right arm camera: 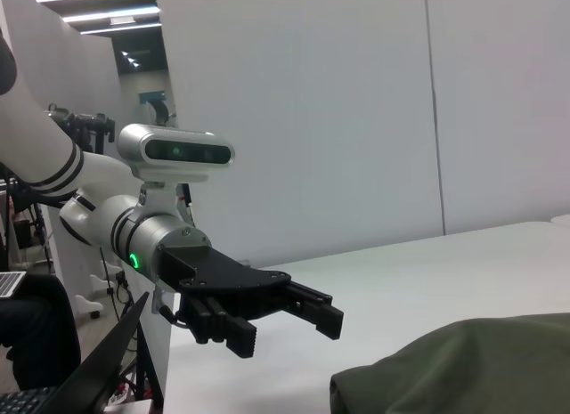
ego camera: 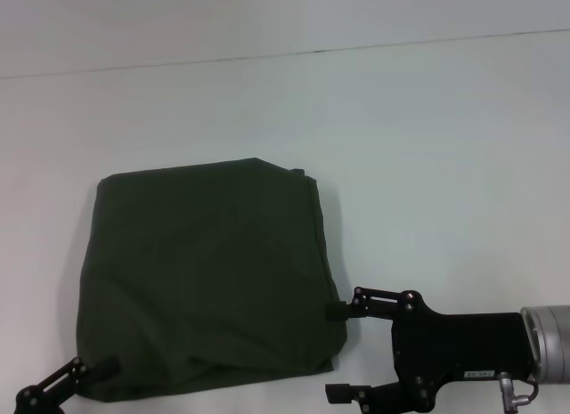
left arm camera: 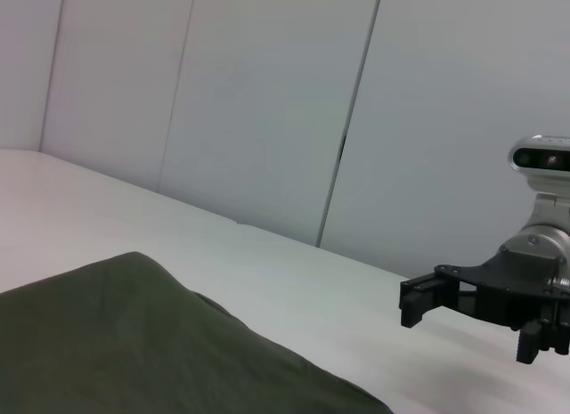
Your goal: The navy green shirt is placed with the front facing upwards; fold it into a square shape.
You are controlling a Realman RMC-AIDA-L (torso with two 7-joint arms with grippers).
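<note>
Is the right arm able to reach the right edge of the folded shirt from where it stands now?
Probably yes. The right tool is open beside the navy green shirt, one fingertip already at the right edge, and nothing on the table lies between them. The left tool is at the near left corner, out of the way.

Dark olive-green cotton shirt (ego camera: 207, 276), folded into a rough square, plain side up, no print or collar showing. Lying flat on the white bench (ego camera: 427, 147), left of centre, near edge slightly rumpled.
</note>
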